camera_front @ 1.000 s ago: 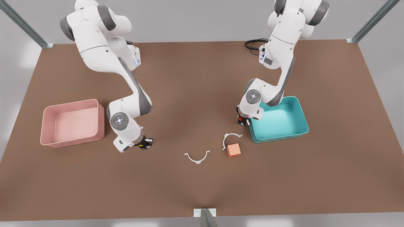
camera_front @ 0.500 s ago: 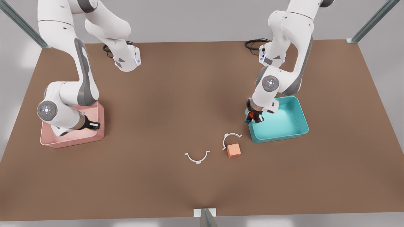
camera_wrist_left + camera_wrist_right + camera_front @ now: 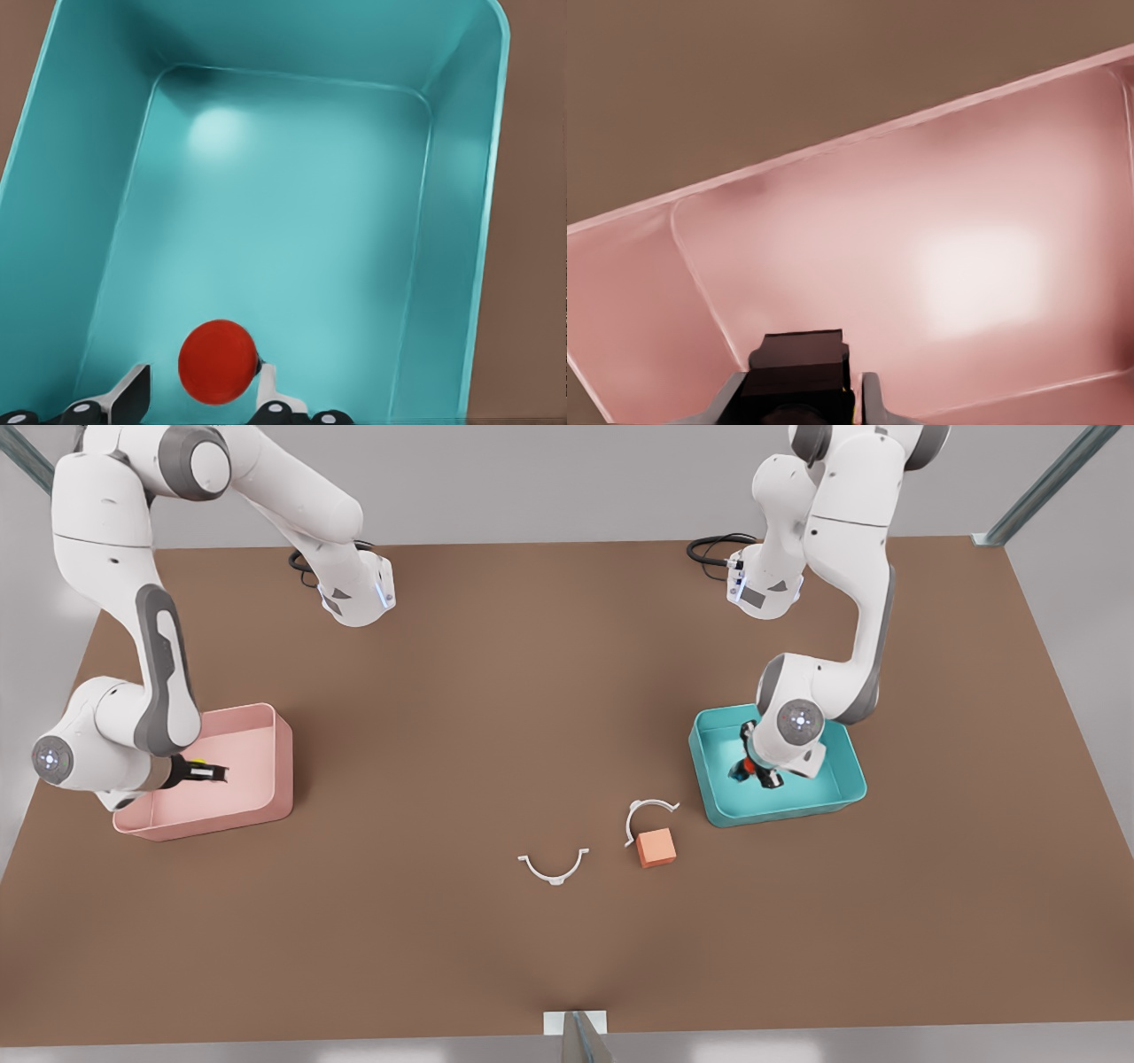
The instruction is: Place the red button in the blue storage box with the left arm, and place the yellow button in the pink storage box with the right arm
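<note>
My left gripper hangs low inside the blue storage box at the front view's right. In the left wrist view the red button sits between the fingers over the box floor; it touches one finger and stands apart from the other, so the gripper is open. My right gripper reaches over the pink storage box at the front view's left, shut on the yellow button. Its dark base fills the gap between the fingers above the pink floor.
An orange cube lies on the brown table in front of the blue box. Two white curved clips lie near it. Black cables sit at the table's back edge.
The left gripper carried the red button from the box's near corner to inside the blue box. The right gripper swept from mid-table to over the pink box with the yellow button.
</note>
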